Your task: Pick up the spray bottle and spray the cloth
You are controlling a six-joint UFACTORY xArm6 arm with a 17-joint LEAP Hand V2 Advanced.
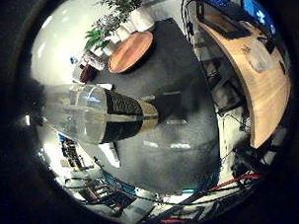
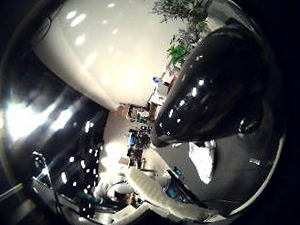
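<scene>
- Judging from how much of the little finger side view it fills, the spray bottle (image 1: 97, 113) lies right against the palm. Its clear body is nearest the camera, and its black printed label and gold band point out over the dark table (image 1: 185, 160).
- No part of the hand shows plainly, so I cannot tell whether its fingers are apart or clamped on the bottle.
- The step in hand looks like the pick-up or the carry. The frames do not settle whether the bottle is off the table or standing on it.
- The white cloth (image 2: 202, 161) lies flat on the same dark table, below a large glossy black shape (image 2: 214, 89). This may be the bottle's spray head, though that is uncertain.
- A round wooden tray (image 1: 131, 51) and potted plants (image 1: 100, 37) sit at the far end of the table, well apart from the cloth.
- Next, I judge, the nozzle must be aimed at the cloth and held steady. Then the trigger needs a firm squeeze without the grip on the body slipping.
</scene>
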